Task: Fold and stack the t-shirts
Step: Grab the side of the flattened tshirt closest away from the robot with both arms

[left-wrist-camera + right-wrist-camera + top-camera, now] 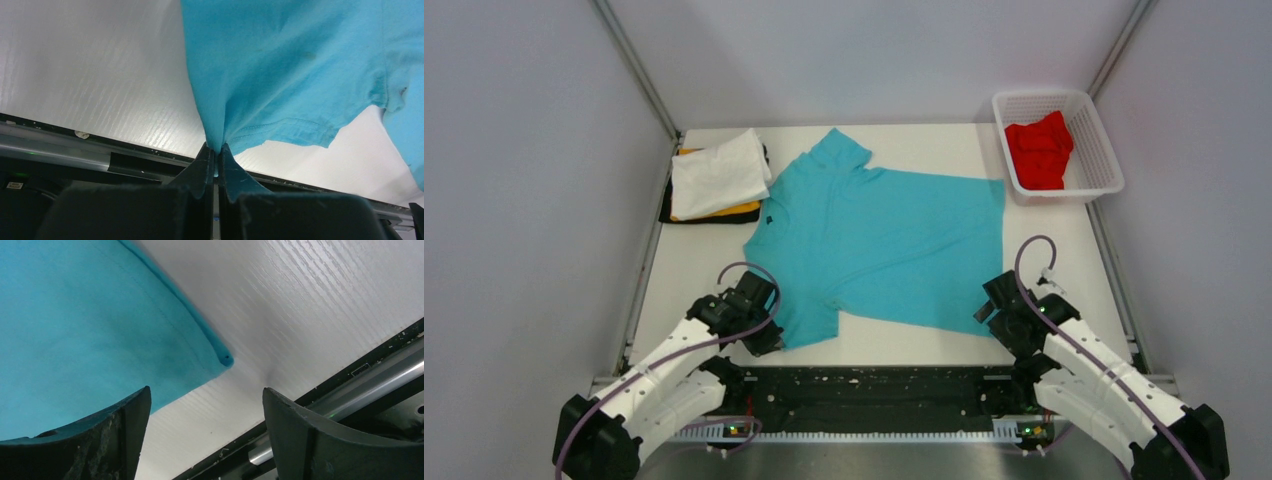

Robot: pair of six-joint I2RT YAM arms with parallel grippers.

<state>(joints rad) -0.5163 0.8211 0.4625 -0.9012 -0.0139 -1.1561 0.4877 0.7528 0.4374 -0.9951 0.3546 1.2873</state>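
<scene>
Left end effector [215, 150] is clenched on the stitched near-sleeve hem of the turquoise t-shirt [884, 240]. We see that soft cloth lying flat mid-tabletop [694, 265], collar toward the left edge, long axis running left to right. Right end effector [205, 395] hangs released over its near-right hem corner.

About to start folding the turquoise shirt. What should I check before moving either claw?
1. Left claw shut on the turquoise t-shirt at its near sleeve: ok.
2. Right claw gripping the hem corner: not ok, open, nothing pinched.
3. Shirt body spread flat on the table: ok.
4. White t-shirt topping the folded stack, far left: ok.
5. Red t-shirt inside the mesh basket, out of the way: ok.
</scene>
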